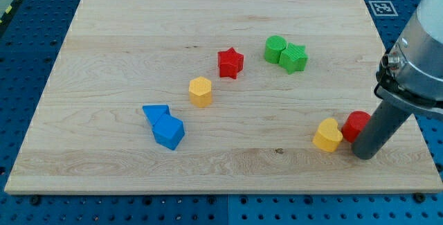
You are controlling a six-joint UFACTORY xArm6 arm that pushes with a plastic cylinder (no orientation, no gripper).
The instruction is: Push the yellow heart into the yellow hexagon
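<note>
The yellow heart (328, 136) lies near the board's lower right. The yellow hexagon (201, 91) sits left of centre, well apart from the heart. My tip (365, 154) rests on the board just right of the heart, below a red block (357, 125) that touches the heart's right side. The rod rises from the tip to the view's upper right and covers part of the red block.
A red star (230, 63) sits above centre. A green round block (275, 48) and a green star (294, 58) touch at upper right. A blue triangle (156, 112) and a blue block (169, 133) touch at lower left. The wooden board (104, 31) ends near my tip.
</note>
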